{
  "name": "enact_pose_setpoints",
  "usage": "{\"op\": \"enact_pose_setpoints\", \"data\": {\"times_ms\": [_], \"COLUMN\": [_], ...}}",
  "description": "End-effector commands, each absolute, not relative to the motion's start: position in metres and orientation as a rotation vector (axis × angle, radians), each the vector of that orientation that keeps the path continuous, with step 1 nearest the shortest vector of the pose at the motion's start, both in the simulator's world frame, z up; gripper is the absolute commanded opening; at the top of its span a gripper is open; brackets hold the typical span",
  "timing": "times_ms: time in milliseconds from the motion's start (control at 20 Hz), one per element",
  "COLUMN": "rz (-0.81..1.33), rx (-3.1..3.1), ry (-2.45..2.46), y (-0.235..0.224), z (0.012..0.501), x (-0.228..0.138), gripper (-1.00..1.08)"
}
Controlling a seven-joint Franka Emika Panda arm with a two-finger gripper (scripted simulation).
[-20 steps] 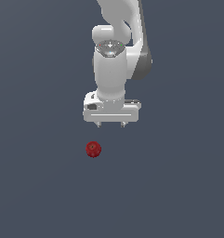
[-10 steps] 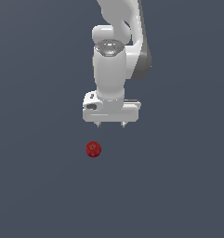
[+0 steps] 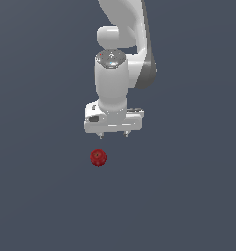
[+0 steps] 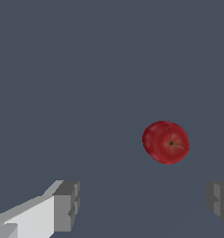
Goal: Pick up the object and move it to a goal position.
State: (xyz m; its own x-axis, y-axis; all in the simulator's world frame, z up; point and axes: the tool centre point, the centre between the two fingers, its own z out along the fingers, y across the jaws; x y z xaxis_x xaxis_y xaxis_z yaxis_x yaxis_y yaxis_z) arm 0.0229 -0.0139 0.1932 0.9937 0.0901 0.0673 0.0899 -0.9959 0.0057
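Overhead, jaws spread wide, apart from red ball (image 3: 98,157)

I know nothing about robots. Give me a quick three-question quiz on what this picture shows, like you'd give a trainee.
1. True or false: the fingers are holding the apple.
2. What colour is the apple? A green, B dark red, C yellow.
3. In the exterior view, the apple sits lower than the white hand and toward that view's ____.

Key: 1 false, the fingers are spread with nothing between them. 2 B. 3 left.
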Motion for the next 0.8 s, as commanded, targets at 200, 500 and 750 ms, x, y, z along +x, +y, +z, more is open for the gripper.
{"op": "enact_pose_setpoints", "data": {"times_ms": [200, 500, 750], "rz": [0.082, 0.056, 0.035], "rx": [3.113, 3.08, 3.046], "ry": [0.327, 0.541, 0.717], "y": [-0.029, -0.046, -0.06], "z": [0.175, 0.153, 0.135], "x": [0.029, 0.036, 0.04], "gripper": [1.0, 1.0, 1.0]}}
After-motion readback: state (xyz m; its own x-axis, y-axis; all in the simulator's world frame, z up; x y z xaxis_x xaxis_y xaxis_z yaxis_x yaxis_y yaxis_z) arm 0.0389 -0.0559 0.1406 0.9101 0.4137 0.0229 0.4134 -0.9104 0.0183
